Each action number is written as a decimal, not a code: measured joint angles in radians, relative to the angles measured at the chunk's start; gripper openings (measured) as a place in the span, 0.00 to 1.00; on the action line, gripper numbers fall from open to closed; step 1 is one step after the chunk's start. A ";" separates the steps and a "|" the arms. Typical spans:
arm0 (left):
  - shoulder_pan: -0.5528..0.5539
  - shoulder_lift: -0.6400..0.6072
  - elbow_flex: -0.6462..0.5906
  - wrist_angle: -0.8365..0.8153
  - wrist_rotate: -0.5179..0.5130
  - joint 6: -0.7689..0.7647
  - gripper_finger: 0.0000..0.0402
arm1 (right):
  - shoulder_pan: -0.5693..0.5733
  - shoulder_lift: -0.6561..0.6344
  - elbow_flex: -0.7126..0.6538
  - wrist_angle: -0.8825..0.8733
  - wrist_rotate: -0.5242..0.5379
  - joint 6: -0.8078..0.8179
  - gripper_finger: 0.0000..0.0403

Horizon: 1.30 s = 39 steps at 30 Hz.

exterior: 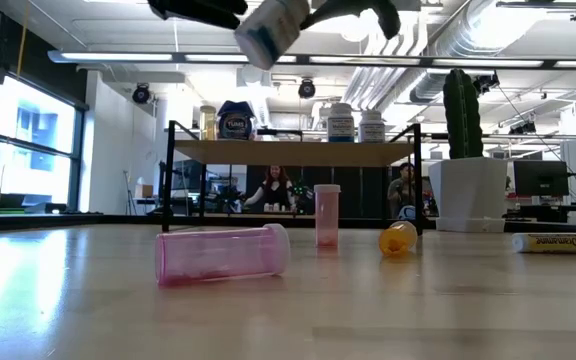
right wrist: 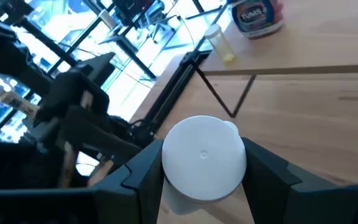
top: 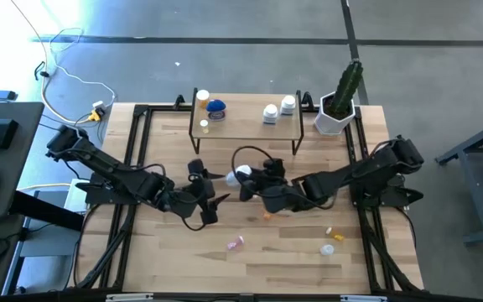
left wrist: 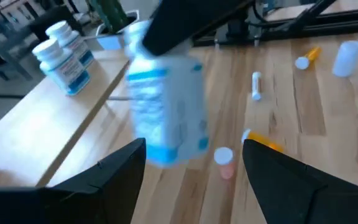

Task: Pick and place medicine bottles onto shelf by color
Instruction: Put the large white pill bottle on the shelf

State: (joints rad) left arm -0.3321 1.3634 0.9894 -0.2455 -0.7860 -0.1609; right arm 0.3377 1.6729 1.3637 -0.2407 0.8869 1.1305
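My right gripper [top: 251, 179] is shut on a white medicine bottle with a blue label [top: 241, 174], held above the middle of the table, in front of the shelf [top: 246, 126]. The bottle also shows in the left wrist view [left wrist: 166, 106] and high in the low view [exterior: 271, 30]. My left gripper [top: 206, 201] is open and empty just left of the bottle; its fingers [left wrist: 123, 171] frame the bottle from a distance. The shelf top bears an orange bottle [top: 202, 98], a blue-lidded jar [top: 216, 106] and two white bottles [top: 270, 113]. My right gripper pinches the white bottle between its two fingers [right wrist: 145, 180] just below its white cap [right wrist: 204, 154], which faces the wrist camera. The bottle is lifted clear of the table and tilted, its bottom end [exterior: 256, 45] pointing down and away from the gripper.
On the table a pink bottle [exterior: 223, 252] lies on its side, a small pink one [exterior: 327, 215] stands upright, and an orange one [exterior: 398, 238] and a white tube [exterior: 556, 242] lie toward the right. A white pot with a cactus [top: 338, 113] stands right of the shelf.
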 joint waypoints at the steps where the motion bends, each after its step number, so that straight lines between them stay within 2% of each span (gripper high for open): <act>1: 0.000 0.005 0.000 0.000 -0.011 0.012 0.64 | -0.005 0.015 0.018 -0.004 0.000 0.015 0.41; 10: 0.000 0.033 0.000 0.017 -0.152 0.034 0.64 | -0.017 0.116 0.129 -0.025 0.020 0.121 0.41; 20: 0.035 0.033 0.000 0.012 -0.159 0.034 0.63 | -0.001 0.113 0.189 -0.030 0.025 0.118 0.41; 31: 0.039 0.033 0.000 0.003 -0.157 0.050 0.44 | -0.011 0.115 0.189 -0.073 0.023 0.125 0.41; 39: 0.037 0.033 0.000 0.003 -0.148 0.060 0.42 | -0.011 0.115 0.188 -0.072 0.015 0.066 0.44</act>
State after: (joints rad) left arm -0.2947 1.3960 0.9890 -0.2425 -0.9344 -0.1009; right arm 0.3271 1.7878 1.5521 -0.3129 0.9016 1.1969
